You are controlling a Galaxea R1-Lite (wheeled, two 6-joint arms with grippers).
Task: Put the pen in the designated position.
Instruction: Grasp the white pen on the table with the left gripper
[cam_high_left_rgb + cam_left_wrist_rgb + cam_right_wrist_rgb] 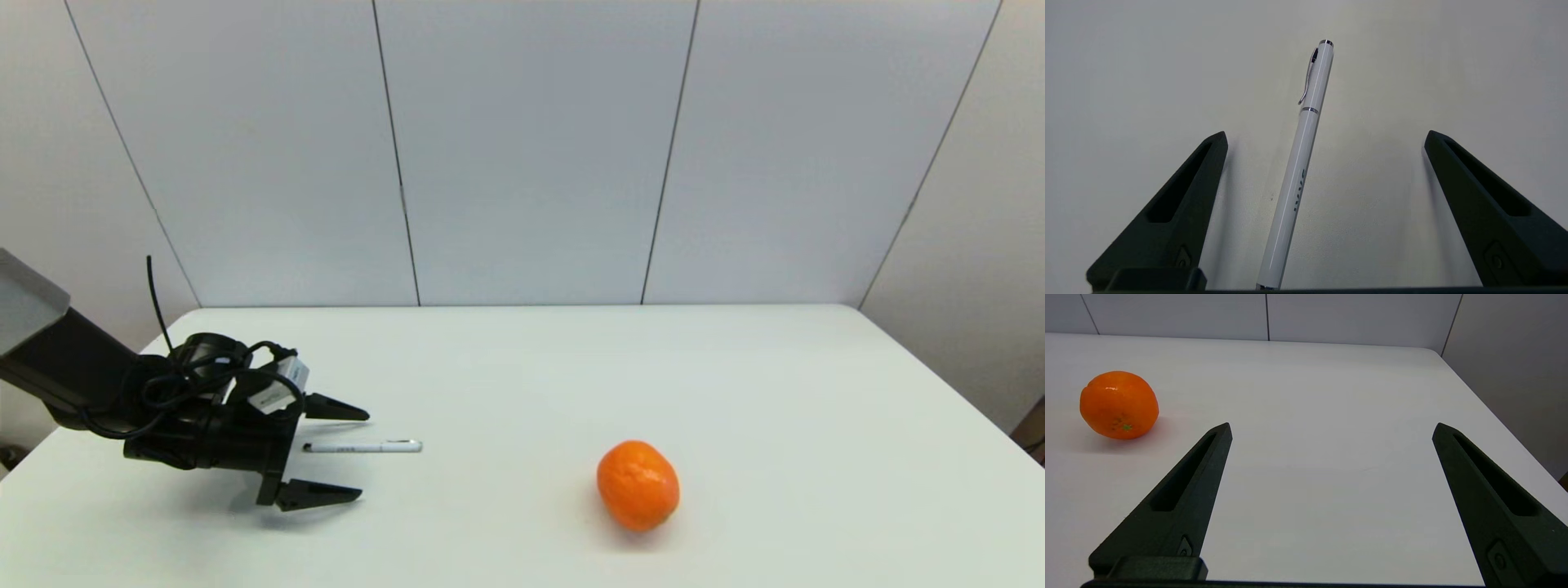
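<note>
The pen (362, 446) lay flat on the table (522, 367) at lower left of the head frame, between the spread fingers of the left end effector (333, 451), touching neither. That end effector was wide open and held nothing. The right end effector (1331, 428) was also open and empty, out of the head frame, with the orange (638, 485) near it. Risks, as I judged them: the slim round barrel could roll or skid if one finger reached it first, and the low fingers could scrape the table. The target was an unmarked patch, so misplacing was easy. No containers were in sight
</note>
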